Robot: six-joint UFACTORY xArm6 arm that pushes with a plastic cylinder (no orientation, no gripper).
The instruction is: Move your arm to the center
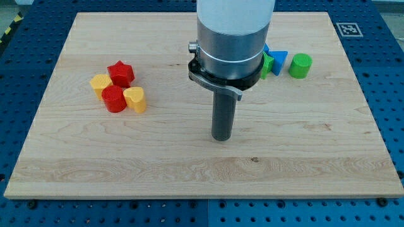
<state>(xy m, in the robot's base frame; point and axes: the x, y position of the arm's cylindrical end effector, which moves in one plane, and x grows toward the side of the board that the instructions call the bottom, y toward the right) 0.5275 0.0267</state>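
My tip (221, 138) rests on the wooden board (202, 183) near its middle, a little toward the view's bottom. At the view's left sits a cluster: a red star block (120, 73), a yellow hexagon block (100, 83), a red round block (114, 99) and a yellow heart-shaped block (135, 99), all touching or nearly so. At the view's upper right are a green round block (300, 65), a blue triangular block (278, 62) and a green block (268, 65) partly hidden behind the arm. My tip touches no block.
The arm's grey body (230, 38) covers the board's top middle and hides part of the right-hand blocks. A blue perforated table (385, 75) surrounds the board. A fiducial marker (346, 28) lies beside the top right corner.
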